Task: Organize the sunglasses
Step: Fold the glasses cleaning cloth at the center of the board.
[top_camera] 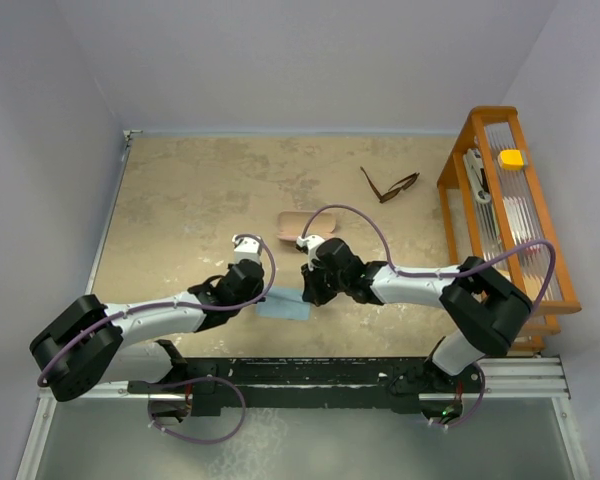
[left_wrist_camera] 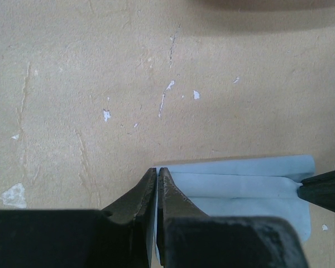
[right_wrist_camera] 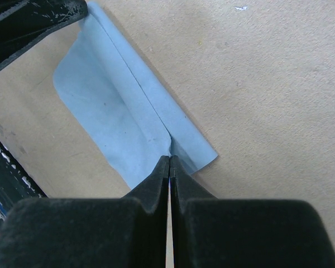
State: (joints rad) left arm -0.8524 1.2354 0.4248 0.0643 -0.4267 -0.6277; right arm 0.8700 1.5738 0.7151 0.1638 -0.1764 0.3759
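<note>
The sunglasses [top_camera: 390,187], dark brown with open temple arms, lie on the table at the back right, far from both grippers. A light blue cloth [top_camera: 283,305] lies folded on the table near the front. My left gripper [top_camera: 257,296] is shut on the cloth's left edge [left_wrist_camera: 240,184], with blue showing between the fingertips. My right gripper [top_camera: 310,294] is shut on the fold at the cloth's right end [right_wrist_camera: 111,111]. A pink oblong case [top_camera: 298,224] lies just behind the grippers. In the right wrist view the left gripper's fingers [right_wrist_camera: 33,22] show at the cloth's far end.
An orange wooden rack [top_camera: 550,250] stands along the right edge, holding white items and a yellow block [top_camera: 512,158]. Grey walls close the back and sides. The black rail [top_camera: 310,375] with the arm bases runs along the front edge.
</note>
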